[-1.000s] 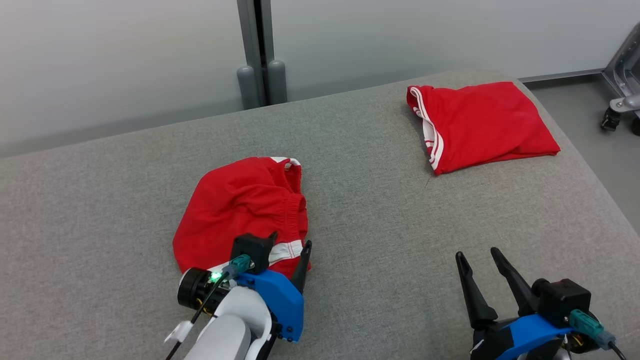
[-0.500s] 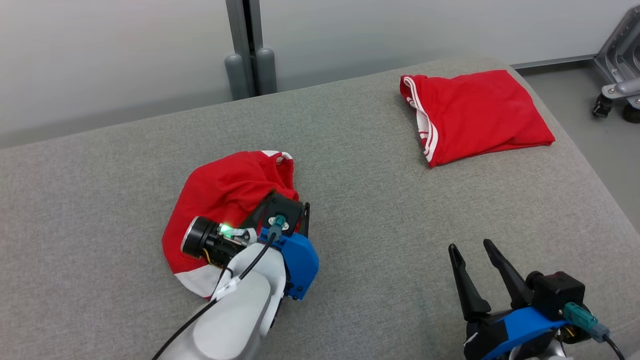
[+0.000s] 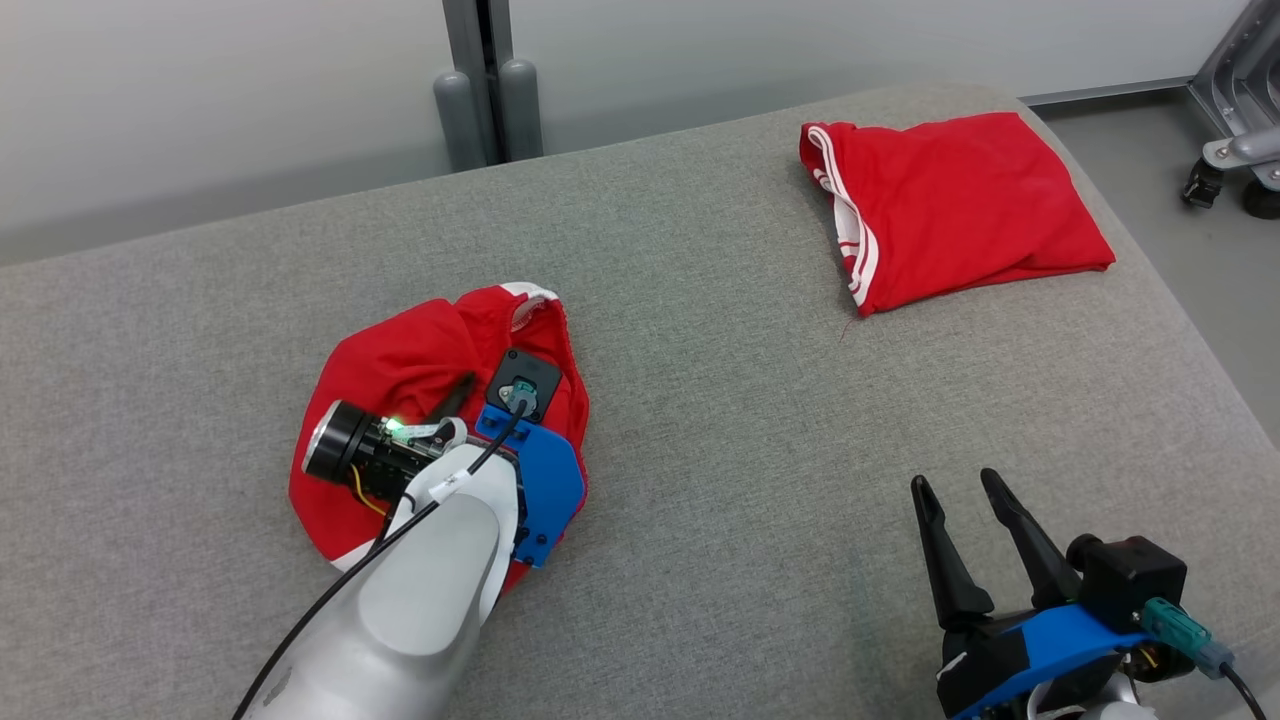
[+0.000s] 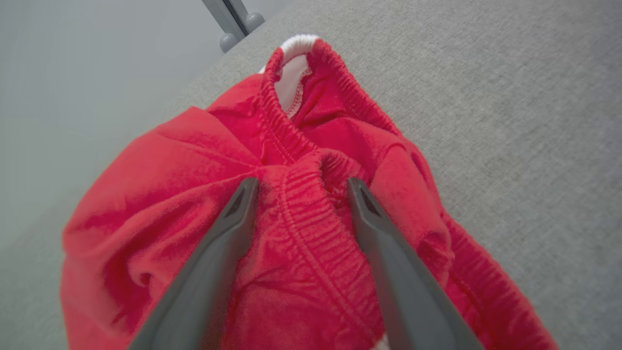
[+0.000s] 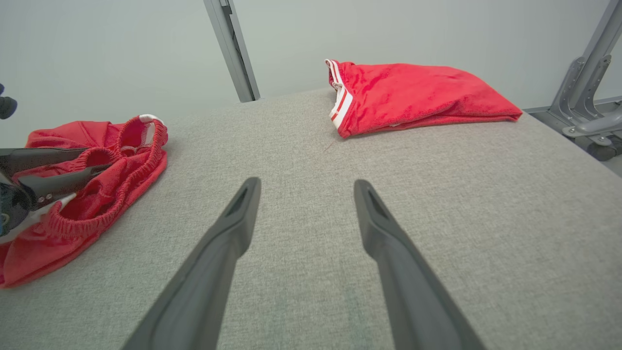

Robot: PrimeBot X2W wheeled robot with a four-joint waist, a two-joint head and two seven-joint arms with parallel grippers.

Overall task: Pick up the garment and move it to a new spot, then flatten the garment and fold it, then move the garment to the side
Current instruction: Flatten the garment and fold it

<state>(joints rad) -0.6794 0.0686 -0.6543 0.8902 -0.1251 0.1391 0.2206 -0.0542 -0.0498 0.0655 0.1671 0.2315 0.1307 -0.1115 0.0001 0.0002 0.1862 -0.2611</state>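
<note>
Left gripper [image 4: 301, 182], jaws spread, straddles the waistband [image 4: 311, 228] of crumpled red shorts [image 4: 146, 218]; right gripper [image 5: 306, 184], jaws spread, frames bare grey cushion [image 5: 486, 194], folded shorts [image 5: 413, 92] well ahead near its edge.

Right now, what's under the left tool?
Crumpled red shorts lie under the left tool, waistband between its open fingers. The grey cushion beneath them is covered there.

I read the garment [image 4: 146, 204] as soft matt red cloth, its waistband [image 4: 282, 131] ribbed elastic. The pad [image 3: 720, 420] under it is coarse grey weave. The left gripper [image 4: 301, 183] has smooth, matt dark plastic fingers [image 4: 214, 262] and a blue plastic mount [image 3: 545, 480].
</note>
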